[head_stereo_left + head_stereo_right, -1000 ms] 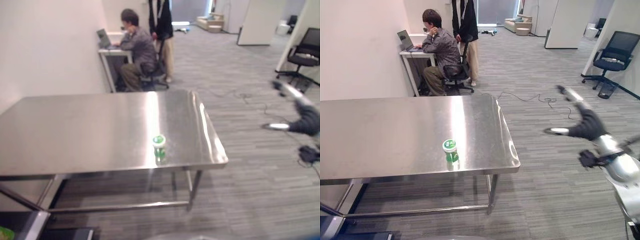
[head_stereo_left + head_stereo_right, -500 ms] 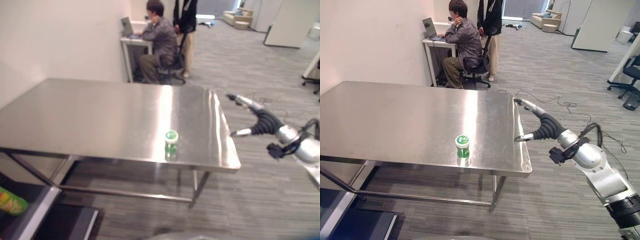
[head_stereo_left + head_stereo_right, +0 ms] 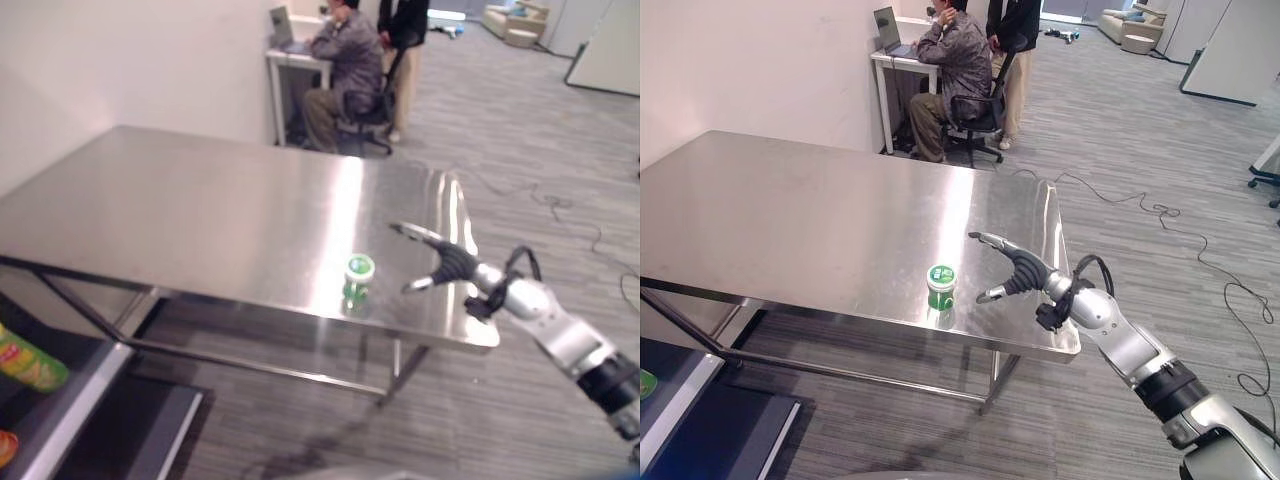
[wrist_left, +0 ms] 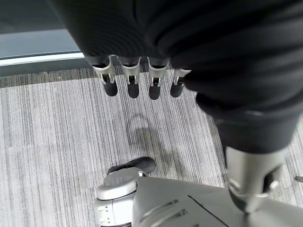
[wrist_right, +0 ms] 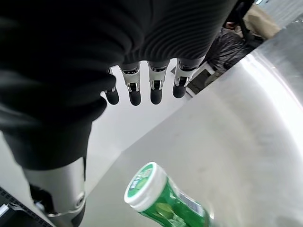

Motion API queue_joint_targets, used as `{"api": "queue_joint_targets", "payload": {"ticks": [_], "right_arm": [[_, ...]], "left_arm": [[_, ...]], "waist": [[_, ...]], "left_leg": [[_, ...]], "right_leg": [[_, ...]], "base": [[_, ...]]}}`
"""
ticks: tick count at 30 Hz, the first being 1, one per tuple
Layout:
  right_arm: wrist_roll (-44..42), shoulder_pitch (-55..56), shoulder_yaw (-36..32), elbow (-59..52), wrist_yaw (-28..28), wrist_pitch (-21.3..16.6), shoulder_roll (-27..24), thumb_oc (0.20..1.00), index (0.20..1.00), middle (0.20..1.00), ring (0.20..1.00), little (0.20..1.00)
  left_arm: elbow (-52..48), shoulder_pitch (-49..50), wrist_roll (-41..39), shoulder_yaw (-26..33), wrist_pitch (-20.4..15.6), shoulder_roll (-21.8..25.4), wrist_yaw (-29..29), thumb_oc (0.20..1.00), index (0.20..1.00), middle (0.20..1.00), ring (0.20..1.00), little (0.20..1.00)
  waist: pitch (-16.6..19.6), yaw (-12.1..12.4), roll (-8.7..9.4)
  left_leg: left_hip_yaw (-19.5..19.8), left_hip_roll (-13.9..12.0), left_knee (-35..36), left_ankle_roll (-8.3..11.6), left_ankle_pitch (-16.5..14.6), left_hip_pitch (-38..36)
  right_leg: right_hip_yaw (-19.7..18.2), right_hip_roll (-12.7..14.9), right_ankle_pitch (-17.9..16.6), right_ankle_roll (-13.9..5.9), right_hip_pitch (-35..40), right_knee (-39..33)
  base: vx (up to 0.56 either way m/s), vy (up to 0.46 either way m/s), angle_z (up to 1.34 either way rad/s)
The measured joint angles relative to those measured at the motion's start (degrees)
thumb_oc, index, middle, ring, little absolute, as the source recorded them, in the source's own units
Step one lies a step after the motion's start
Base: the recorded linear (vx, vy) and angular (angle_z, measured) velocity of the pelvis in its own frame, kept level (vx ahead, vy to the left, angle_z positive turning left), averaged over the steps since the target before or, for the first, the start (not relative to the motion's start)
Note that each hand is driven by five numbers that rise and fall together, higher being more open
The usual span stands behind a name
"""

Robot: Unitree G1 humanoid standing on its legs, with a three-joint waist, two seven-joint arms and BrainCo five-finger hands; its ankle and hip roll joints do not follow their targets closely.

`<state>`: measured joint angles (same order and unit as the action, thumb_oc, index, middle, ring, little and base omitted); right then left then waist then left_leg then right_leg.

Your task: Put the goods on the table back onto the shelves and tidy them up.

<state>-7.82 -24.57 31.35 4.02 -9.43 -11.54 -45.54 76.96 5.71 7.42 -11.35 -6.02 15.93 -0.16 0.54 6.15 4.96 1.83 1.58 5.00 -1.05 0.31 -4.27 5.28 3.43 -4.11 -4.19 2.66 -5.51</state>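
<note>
In the left eye view I saw my right hand [image 3: 447, 262] had come in over the steel table [image 3: 180, 215], where half a second before it hung off the table's far-right edge. The whole picture had also slid, so part of that was the head turning, not the goods moving. The green bottle [image 3: 358, 277] stood upright near the table's front edge, and the hand hovered just beside it, not touching. Below the table's front-left corner a shelf [image 3: 70, 415] showed with a green-and-yellow packet [image 3: 28, 362] lying on it.

In the right eye view the same hand [image 3: 1015, 270] was spread wide, fingers above and thumb below, palm toward the bottle [image 3: 941, 285]. Beyond the table two people [image 3: 970, 60] were at a desk.

The left wrist view showed my left hand [image 4: 142, 80] with its fingers straight and slack over carpet, holding nothing.

In the right wrist view the fingers [image 5: 156, 87] were straight, and the bottle [image 5: 161, 196] stood just beyond them and the thumb, ungrasped. I judged the reach nearly finished and the grasp next.
</note>
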Motion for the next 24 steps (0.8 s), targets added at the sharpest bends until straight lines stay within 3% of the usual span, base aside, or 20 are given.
{"api": "queue_joint_targets", "payload": {"ticks": [14, 24], "right_arm": [[5.6, -6.1, 8.1, 12.7, 2.7, 1.5, 7.1, 1.0, 1.0, 1.0, 1.0, 1.0], [6.7, -7.4, 8.7, 15.8, 4.0, 2.5, 10.8, 1.0, 1.0, 1.0, 1.0, 1.0]], "left_arm": [[-0.7, -0.1, -1.4, -1.0, 0.3, -0.2, 1.3, 1.0, 1.0, 1.0, 1.0, 1.0], [-1.3, -0.3, -2.5, -2.1, 0.4, -0.1, 2.3, 1.0, 1.0, 1.0, 1.0, 1.0]], "waist": [[0.0, 1.9, 0.42], [0.1, 3.5, 1.07]], "left_leg": [[1.0, 0.0, 0.0, 0.46, -0.1, 0.4], [2.4, 0.0, 0.0, 0.4, 0.3, 1.1]], "right_leg": [[0.9, 0.0, 0.1, 0.17, 0.0, 0.0], [2.0, 0.0, 0.3, 0.17, -0.4, 0.0]], "base": [[0.01, 0.001, 0.03], [0.01, 0.001, 0.07]]}}
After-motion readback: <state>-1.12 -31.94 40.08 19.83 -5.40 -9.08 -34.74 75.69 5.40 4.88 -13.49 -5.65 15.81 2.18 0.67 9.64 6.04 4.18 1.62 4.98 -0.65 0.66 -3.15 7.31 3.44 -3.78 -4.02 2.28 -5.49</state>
